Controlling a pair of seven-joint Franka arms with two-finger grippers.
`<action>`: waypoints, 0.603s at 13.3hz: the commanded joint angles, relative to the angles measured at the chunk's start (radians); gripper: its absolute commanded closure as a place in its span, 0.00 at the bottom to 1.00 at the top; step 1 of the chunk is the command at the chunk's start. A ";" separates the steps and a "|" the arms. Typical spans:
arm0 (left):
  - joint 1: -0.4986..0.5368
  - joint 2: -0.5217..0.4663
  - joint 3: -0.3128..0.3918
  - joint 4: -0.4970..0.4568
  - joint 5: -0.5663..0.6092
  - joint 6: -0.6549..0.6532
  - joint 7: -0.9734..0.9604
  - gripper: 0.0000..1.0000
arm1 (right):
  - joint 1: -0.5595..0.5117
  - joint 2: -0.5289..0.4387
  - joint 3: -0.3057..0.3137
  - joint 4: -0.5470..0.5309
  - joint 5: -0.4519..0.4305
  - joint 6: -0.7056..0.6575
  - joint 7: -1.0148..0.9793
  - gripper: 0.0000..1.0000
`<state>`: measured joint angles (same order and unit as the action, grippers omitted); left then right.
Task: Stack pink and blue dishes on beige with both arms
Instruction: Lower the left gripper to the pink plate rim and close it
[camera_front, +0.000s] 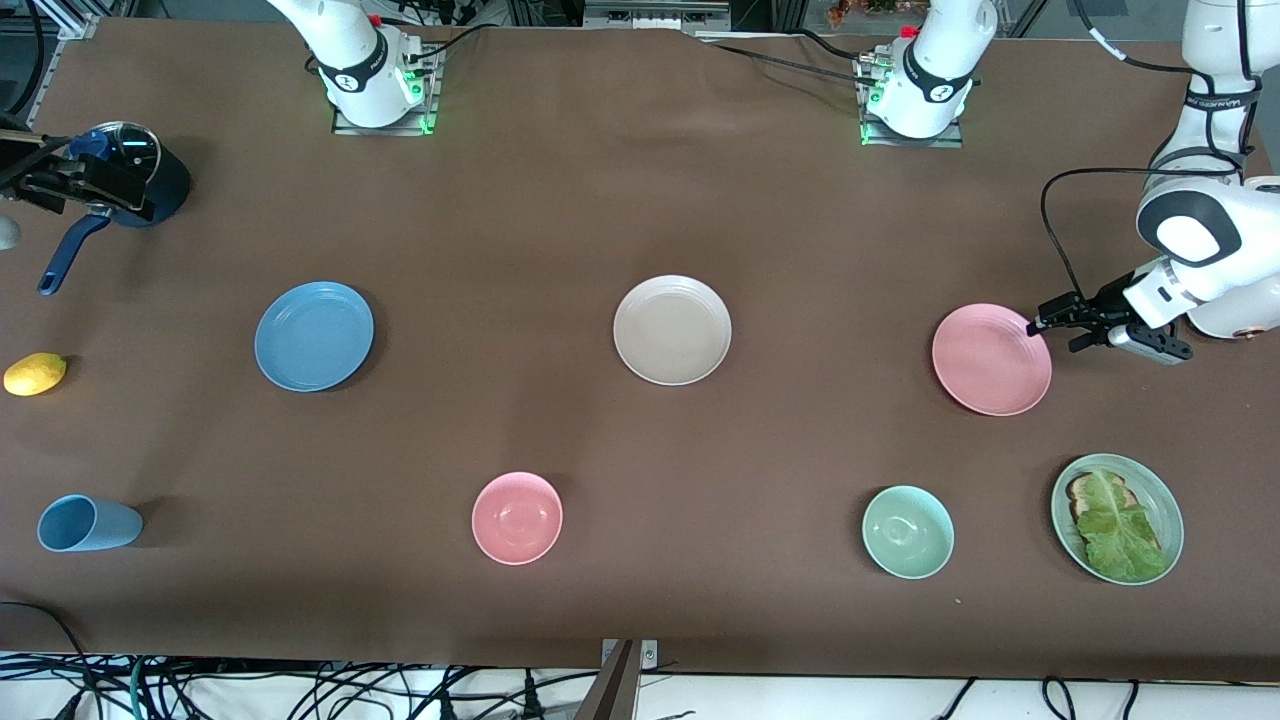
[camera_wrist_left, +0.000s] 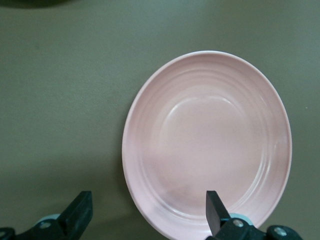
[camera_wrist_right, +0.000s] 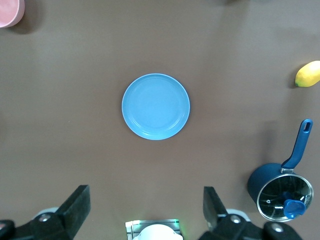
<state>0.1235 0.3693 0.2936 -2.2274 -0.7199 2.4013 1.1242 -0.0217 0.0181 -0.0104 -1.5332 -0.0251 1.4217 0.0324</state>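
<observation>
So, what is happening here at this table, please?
Two robot arms are about to stack plates. The left gripper, fingers open, is low at the rim of the pink plate at its end of the table, not yet gripping it. The right gripper, also open, hangs high over the table with the blue plate in its wrist view. The beige plate lies bare between them; nothing is stacked yet.

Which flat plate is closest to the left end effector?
The pink plate, toward the left arm's end of the table. The open left end effector is at its rim; the beige plate and blue plate lie away from it.
</observation>
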 joint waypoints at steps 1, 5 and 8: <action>-0.001 0.042 -0.007 0.047 -0.067 -0.001 0.034 0.00 | 0.000 0.002 0.006 0.021 -0.015 -0.021 0.004 0.00; -0.008 0.089 -0.013 0.083 -0.098 0.001 0.034 0.00 | 0.000 0.002 0.006 0.022 -0.015 -0.021 0.004 0.00; -0.015 0.095 -0.013 0.087 -0.102 0.010 0.035 0.09 | 0.000 0.002 0.004 0.022 -0.015 -0.021 0.003 0.00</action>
<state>0.1174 0.4485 0.2772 -2.1611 -0.7787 2.4026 1.1257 -0.0217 0.0181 -0.0102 -1.5331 -0.0251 1.4217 0.0324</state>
